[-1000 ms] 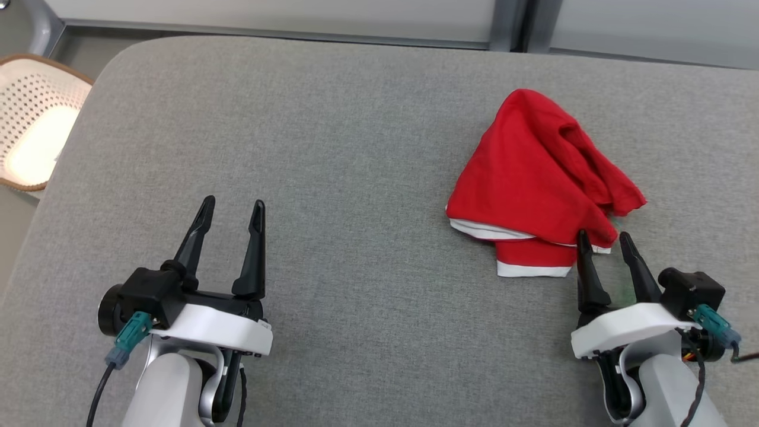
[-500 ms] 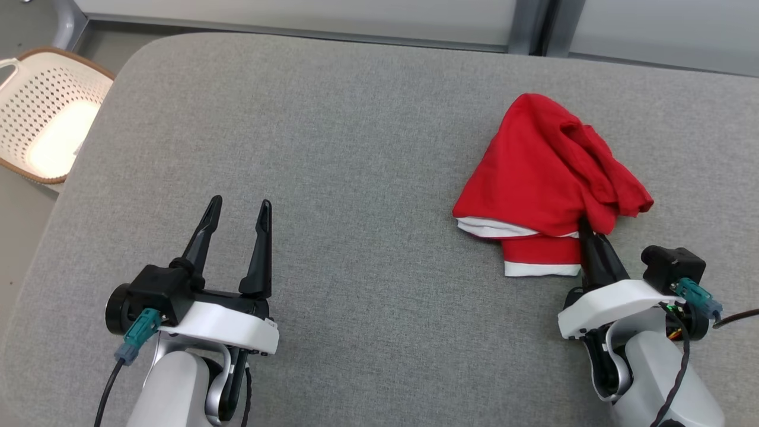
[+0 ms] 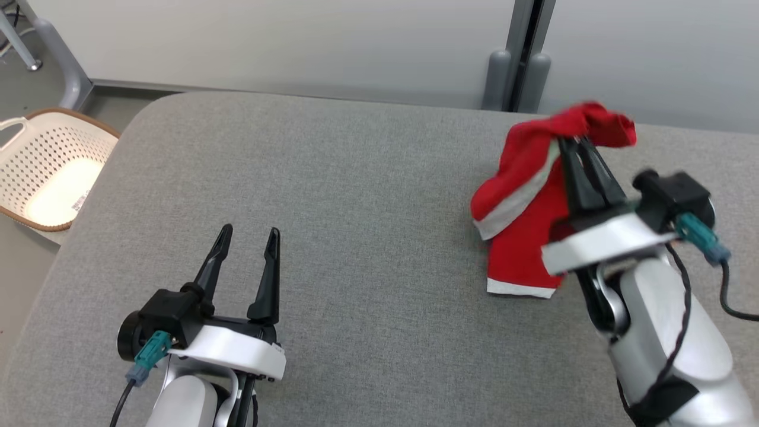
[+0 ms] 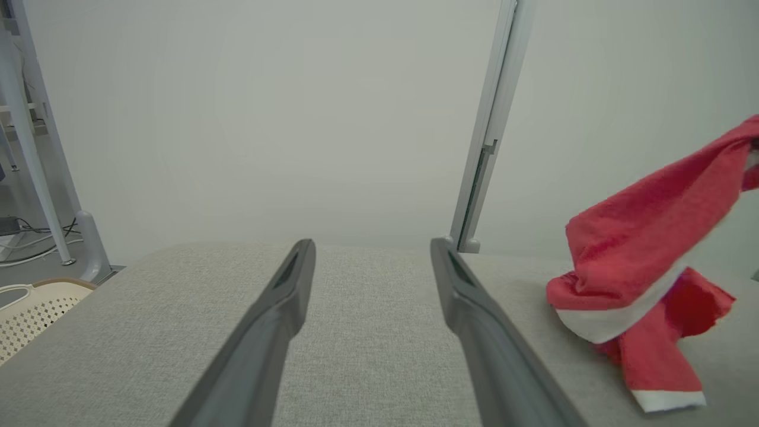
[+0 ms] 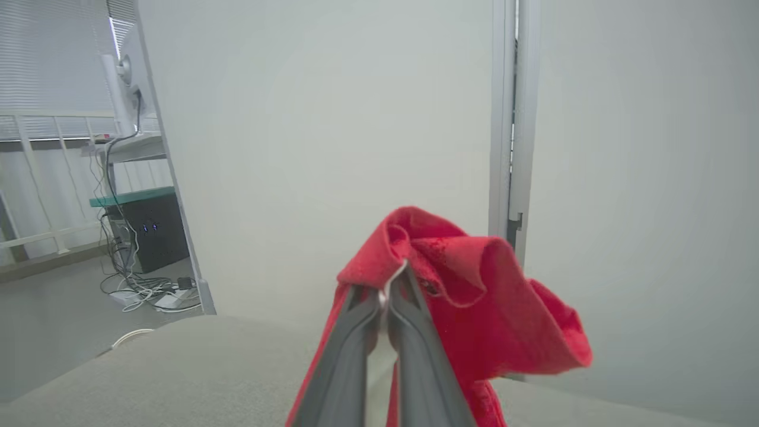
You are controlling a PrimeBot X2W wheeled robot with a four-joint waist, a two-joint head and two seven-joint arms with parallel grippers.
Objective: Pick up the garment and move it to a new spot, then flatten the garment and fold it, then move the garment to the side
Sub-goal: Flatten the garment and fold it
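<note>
A red garment (image 3: 522,178) with white hem bands sat at the right of the head view, partly raised off the grey fabric-covered tabletop (image 3: 356,190). The right gripper (image 3: 576,145) rose from the lower right of that frame, its jaws pressed together and pinching a bunched fold at the garment's top. From there the cloth draped down and to the left, and its lowest white-edged hem appeared to rest on the tabletop. In the right wrist view the right gripper (image 5: 385,299) showed its two dark fingers meeting on a sliver of white trim, with the garment (image 5: 474,279) curling over their tips toward the right of the frame and the tabletop (image 5: 178,367) below. The left gripper (image 3: 250,230) sat at the lower left of the head view, well apart from the garment, its jaws spread with nothing between them. In the left wrist view the left gripper (image 4: 372,243) pointed across the bare tabletop (image 4: 367,332), and the garment (image 4: 640,237) hung at the right edge. A cream perforated basket (image 3: 44,166) with a brown rim stood off the tabletop's corner at the left edge of the head view, and showed again (image 4: 29,302) at the lower left of the left wrist view.
</note>
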